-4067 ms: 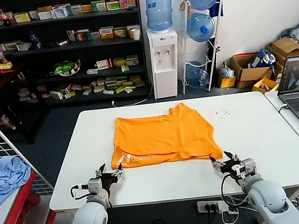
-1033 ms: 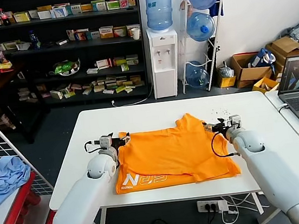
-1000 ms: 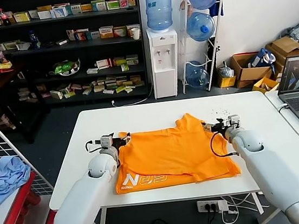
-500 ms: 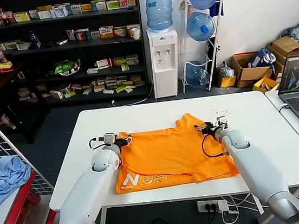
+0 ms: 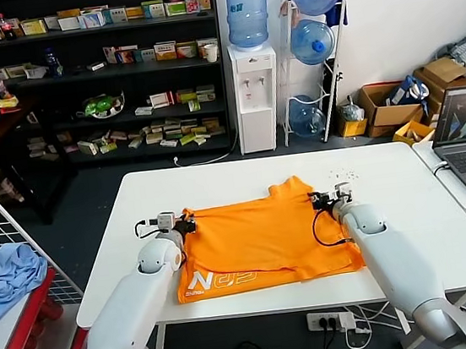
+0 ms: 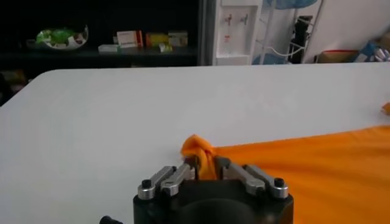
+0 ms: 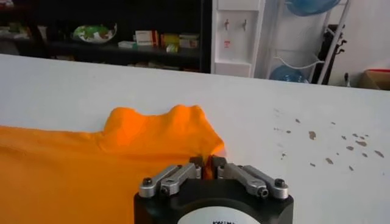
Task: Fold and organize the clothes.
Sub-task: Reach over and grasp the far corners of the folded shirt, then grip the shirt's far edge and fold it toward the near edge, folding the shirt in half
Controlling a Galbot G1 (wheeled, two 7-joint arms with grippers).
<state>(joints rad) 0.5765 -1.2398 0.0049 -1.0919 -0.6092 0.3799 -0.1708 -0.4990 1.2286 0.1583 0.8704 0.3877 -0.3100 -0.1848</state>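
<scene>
From the head view, the orange T-shirt (image 5: 262, 239) lies spread on the white table (image 5: 406, 196), its long axis running across the table from the robot's left to its right, with white lettering along the near left edge. The left gripper (image 5: 181, 226) sits at the shirt's far left corner and the right gripper (image 5: 326, 201) at its far right corner, so each arm is at its own end of the far edge and the body of the shirt lies between them and back toward the robot. In the left wrist view, the left gripper (image 6: 207, 168) has its jaws drawn in narrow on a small bunched peak of the orange T-shirt (image 6: 317, 176), which trails away flat over the table (image 6: 122, 122) to one side. In the right wrist view, the right gripper (image 7: 209, 165) is likewise pinched tight on the edge of the orange T-shirt (image 7: 79, 176), with a raised hump of cloth just beyond its tips and scattered specks (image 7: 332, 149) on the bare table (image 7: 317, 115) beside it. With both far corners held, the fold would likely bring that edge toward the near hem, both arms moving together to keep it straight.
</scene>
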